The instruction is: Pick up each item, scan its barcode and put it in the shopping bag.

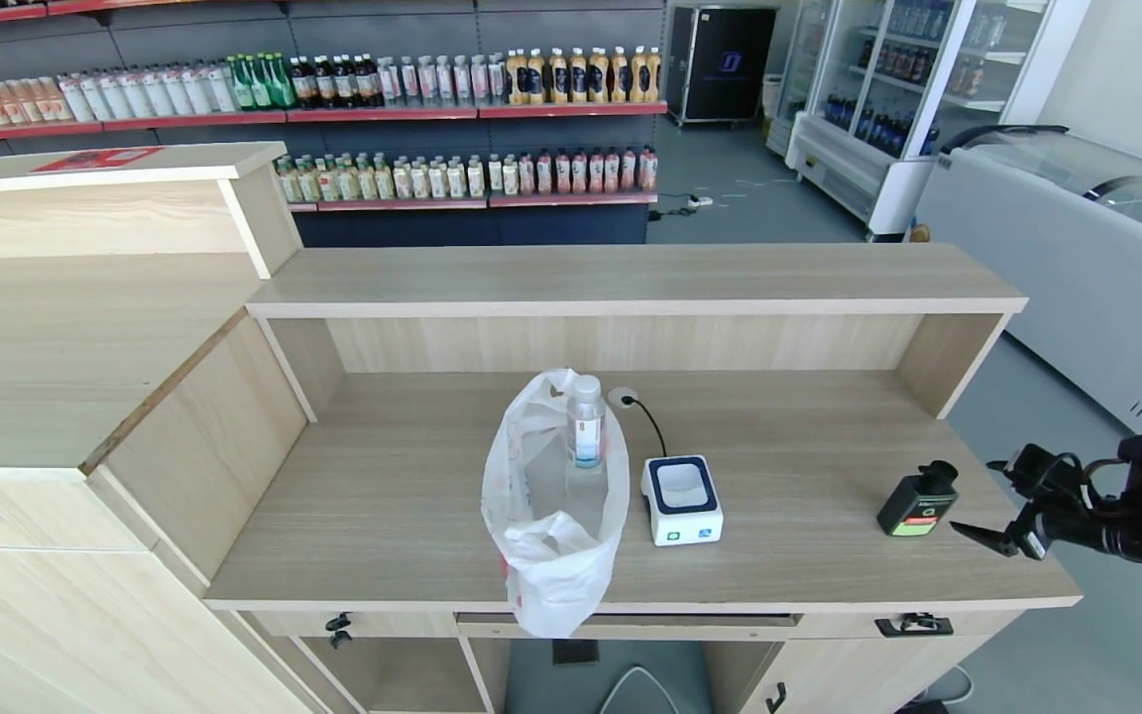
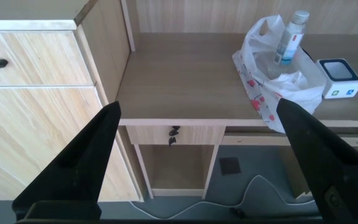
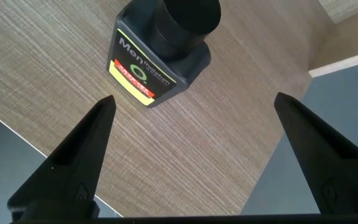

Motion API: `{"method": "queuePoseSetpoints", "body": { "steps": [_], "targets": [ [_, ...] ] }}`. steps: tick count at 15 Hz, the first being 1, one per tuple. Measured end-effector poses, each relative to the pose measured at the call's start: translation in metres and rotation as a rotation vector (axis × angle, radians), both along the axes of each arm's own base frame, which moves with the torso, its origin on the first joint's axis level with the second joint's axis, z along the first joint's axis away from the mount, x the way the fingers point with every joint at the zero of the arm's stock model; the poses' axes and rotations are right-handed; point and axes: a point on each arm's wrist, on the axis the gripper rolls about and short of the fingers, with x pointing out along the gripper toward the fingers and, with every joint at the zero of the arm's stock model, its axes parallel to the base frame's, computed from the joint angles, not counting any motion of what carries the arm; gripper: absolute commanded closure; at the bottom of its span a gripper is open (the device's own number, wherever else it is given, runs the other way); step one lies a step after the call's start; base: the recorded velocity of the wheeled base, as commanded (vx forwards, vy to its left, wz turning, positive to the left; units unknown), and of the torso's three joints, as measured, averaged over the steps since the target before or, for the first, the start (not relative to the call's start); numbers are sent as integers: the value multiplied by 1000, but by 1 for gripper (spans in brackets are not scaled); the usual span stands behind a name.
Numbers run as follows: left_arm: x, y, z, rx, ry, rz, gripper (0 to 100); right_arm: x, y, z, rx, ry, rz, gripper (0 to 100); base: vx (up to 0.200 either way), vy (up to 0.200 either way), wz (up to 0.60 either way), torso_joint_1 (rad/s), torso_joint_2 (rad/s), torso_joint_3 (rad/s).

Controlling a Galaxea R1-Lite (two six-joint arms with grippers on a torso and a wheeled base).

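Note:
A dark green bottle with a black cap [image 1: 918, 501] [image 3: 161, 46] stands on the wooden counter [image 1: 789, 446] at the right. My right gripper [image 1: 1005, 506] [image 3: 194, 149] hangs open just to its right, near the counter's right end, with nothing between its fingers. A white plastic shopping bag [image 1: 553, 506] [image 2: 278, 81] stands open at the counter's front middle, with a clear bottle [image 1: 586, 421] [image 2: 290, 37] upright in it. Right of the bag lies the white barcode scanner [image 1: 682, 499] [image 2: 340, 78]. My left gripper [image 2: 197, 162] is open, in front of the counter's left part, above counter height.
A raised shelf [image 1: 630, 283] runs along the counter's back, with a taller cabinet [image 1: 85, 297] at the left. The scanner's black cable [image 1: 648, 421] runs to a hole in the counter. Store shelves of bottles and freezers stand behind.

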Motion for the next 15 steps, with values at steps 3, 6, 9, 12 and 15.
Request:
{"method": "queuePoseSetpoints", "body": {
  "steps": [3,6,9,12,15],
  "targets": [
    [0,0,0,0,0,0,0,4,2,-3,2,2,8,0,0,0,0,0,0,0],
    [0,0,0,0,0,0,0,8,7,-7,4,6,20,0,0,0,0,0,0,0],
    [0,0,0,0,0,0,0,12,11,-9,3,6,33,0,0,0,0,0,0,0],
    [0,0,0,0,0,0,0,19,15,-10,-2,-2,49,0,0,0,0,0,0,0],
    [0,0,0,0,0,0,0,25,20,-14,-2,-2,63,0,0,0,0,0,0,0]
  ]
}}
